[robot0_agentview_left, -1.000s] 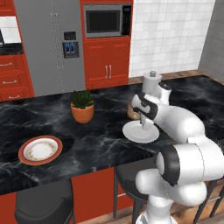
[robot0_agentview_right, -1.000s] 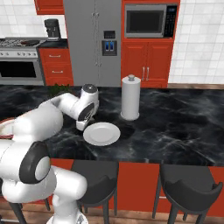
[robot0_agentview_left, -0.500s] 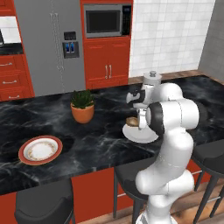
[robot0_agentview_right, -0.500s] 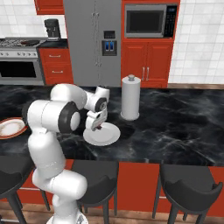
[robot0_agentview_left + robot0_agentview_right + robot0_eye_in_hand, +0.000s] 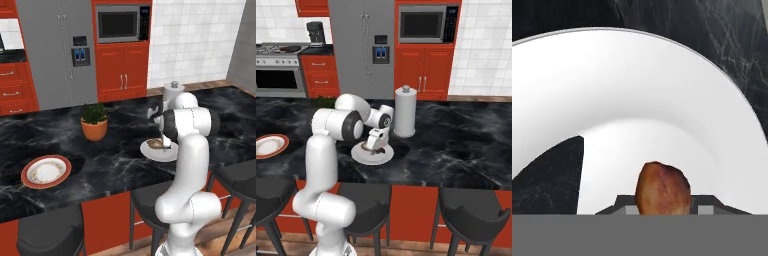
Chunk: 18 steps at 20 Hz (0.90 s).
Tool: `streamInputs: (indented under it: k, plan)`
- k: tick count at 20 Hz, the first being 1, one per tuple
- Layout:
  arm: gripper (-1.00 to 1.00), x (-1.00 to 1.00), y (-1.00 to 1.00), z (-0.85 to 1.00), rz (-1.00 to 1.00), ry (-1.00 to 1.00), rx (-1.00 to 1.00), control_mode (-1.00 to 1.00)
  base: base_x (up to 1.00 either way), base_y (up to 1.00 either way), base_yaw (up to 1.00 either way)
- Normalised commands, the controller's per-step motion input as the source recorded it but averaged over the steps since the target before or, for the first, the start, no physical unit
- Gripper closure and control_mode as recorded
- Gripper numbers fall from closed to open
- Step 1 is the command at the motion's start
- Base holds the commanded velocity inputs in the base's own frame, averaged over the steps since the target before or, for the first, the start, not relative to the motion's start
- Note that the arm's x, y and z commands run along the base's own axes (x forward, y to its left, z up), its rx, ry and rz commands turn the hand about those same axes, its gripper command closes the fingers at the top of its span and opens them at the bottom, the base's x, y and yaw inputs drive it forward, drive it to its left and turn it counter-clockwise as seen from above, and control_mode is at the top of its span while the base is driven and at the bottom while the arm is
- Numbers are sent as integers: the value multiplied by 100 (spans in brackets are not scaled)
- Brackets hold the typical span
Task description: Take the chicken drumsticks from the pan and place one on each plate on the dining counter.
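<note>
Both base views look forward and down over the bench (image 5: 115, 160) from behind the arm, one from its left, one from its right. They share the white plate (image 5: 372, 154) under the fingers, the paper towel roll (image 5: 404, 111) beyond them, the rimmed plate (image 5: 46, 171) and the fridge (image 5: 363, 45) at the back. The hand view looks along the fingers from very close, onto that white plate (image 5: 662, 100) and the drumstick (image 5: 663, 187) between them.

Reddish-brown drumstick (image 5: 663, 187) low over white plate (image 5: 662, 90)
</note>
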Motion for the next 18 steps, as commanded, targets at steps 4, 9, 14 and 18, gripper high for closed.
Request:
streamInputs:
  k: [4, 9, 14, 18]
  plan:
    - [100, 56, 2, -33, 0, 5, 0, -100, 0, 0, 0]
    - [-100, -10, 29, -5, 0, 0, -1, -100, 0, 0, 0]
    - [-100, -70, 0, 0, 0, -2, 0, -100, 0, 0, 0]
    - [-100, -24, 0, 4, 0, -3, 0, -100, 0, 0, 0]
